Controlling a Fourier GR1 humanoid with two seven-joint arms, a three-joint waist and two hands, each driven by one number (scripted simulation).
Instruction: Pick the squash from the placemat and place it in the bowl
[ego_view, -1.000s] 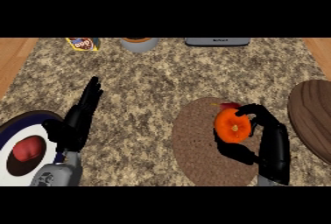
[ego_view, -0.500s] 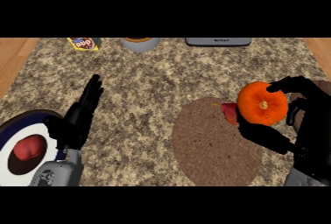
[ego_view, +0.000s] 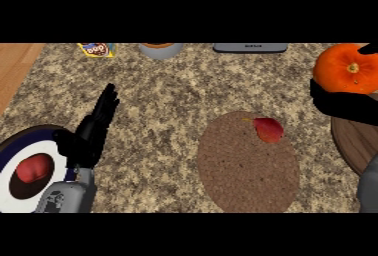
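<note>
The orange squash (ego_view: 345, 69) is up in the air at the view's top right, above and to the right of the brown oval placemat (ego_view: 247, 165). My right hand (ego_view: 347, 106) is curled round it from below and behind; part of the hand runs off the right edge. The dark wooden bowl (ego_view: 359, 146) shows at the right edge, just below that hand. A small red piece (ego_view: 269, 129) lies on the placemat's upper right part. My left hand (ego_view: 92, 131) rests open on the counter at the left, fingers pointing away.
A white plate with a dark blue rim (ego_view: 16, 142) holds a red item (ego_view: 31, 168) at the lower left. Along the counter's far edge stand a snack bag (ego_view: 97, 49), a grey cup (ego_view: 160, 50) and a grey appliance (ego_view: 249, 47).
My right hand has lifted the squash off the placemat and carried it up and to the right, uncovering the red piece. The left hand has stayed still.
</note>
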